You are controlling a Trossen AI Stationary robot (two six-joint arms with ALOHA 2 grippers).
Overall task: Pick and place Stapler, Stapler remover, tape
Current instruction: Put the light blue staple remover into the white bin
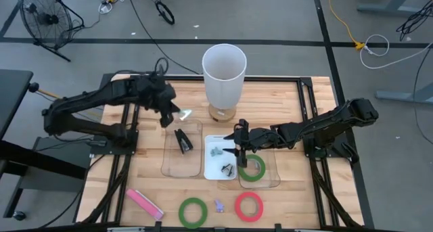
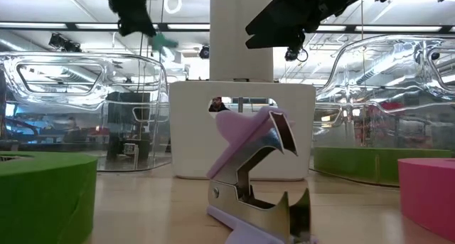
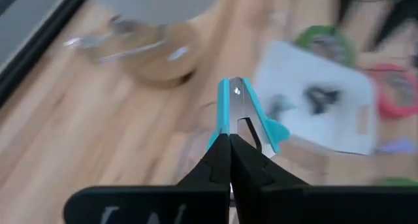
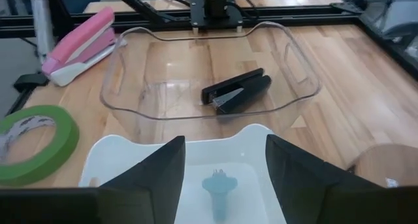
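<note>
Black stapler (image 1: 183, 140) lies flat in the left clear tray (image 1: 169, 166). Pink stapler (image 1: 144, 203) lies on the bench (image 1: 284, 205), near front left. Teal staple remover (image 3: 245, 113) is pinched in the left fingers (image 3: 215, 160). Purple staple remover (image 2: 257, 174) sits between green tape ring (image 1: 193, 212) and red tape ring (image 1: 248, 205). Second green tape ring (image 1: 252, 168) lies in the right clear tray (image 1: 274, 180).

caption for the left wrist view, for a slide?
Left tool shut on a teal staple remover, carried above the wooden table toward the white tray.
</note>
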